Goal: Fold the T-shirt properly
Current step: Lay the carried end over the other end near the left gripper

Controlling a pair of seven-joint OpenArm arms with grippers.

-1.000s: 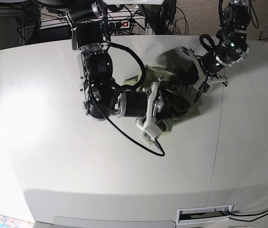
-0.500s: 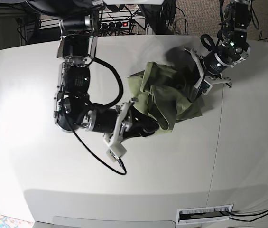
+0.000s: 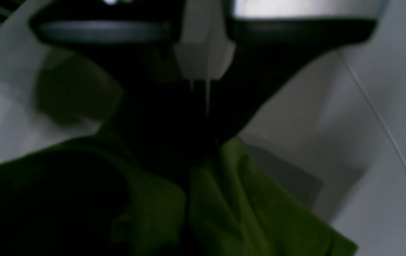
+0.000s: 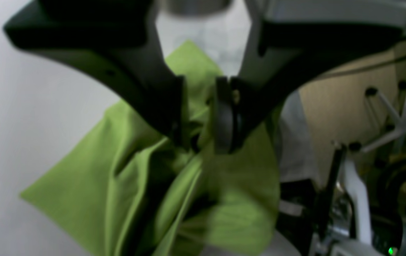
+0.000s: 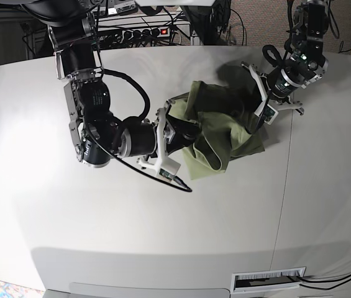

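rumpled green T-shirt (image 5: 215, 127) bunched up on the white table (image 5: 69, 236), right gripper (image 4: 197, 117) part open over a fold, left gripper (image 5: 255, 124) clenched on the opposite edge

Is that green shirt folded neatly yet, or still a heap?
Still a heap: the T-shirt lies bunched in loose, uneven folds on the table.

Right gripper (image 5: 184, 138), part open over T-shirt (image 5: 225, 127), now sits lower; cloth appears drawn leftward, more bunched.
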